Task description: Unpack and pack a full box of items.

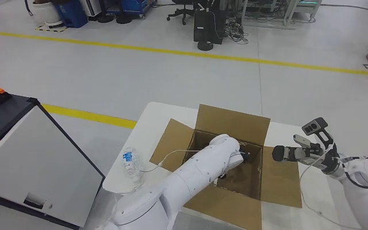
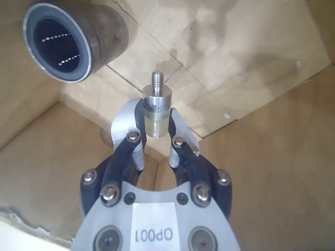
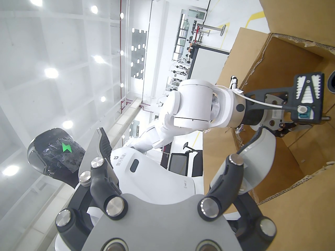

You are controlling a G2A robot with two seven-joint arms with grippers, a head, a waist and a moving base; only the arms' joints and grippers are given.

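L gripper [image 2: 156, 121]: down inside cardboard box [image 2: 235, 53]; pincer narrow, pads clamped on both sides of small fitting [image 2: 157, 105]. Fitting has a pale translucent cyl. body in the grip, then a faceted metal collar, then a threaded stud at the tip, pointing away from the wrist toward the box floor. Whether it touches the floor: can't tell.

Sleeve [image 2: 76, 41]: dark, short, hollow cyl. w/ grey-rimmed open end. Stands upright on box floor at the foot of a side wall, well apart from fitting.

Box: brown corrugated, flaps folded outward, stands on white table [image 1: 155, 115]. L arm goes in from the near side, wrist below the rim.

R gripper [image 3: 183, 134]: outside box, in the air over the R-hand flap. Pincer wide, nothing betw. its fingers.

Bottle [image 1: 131, 162]: clear plastic, on table to the L of box, near table edge, not touching box.
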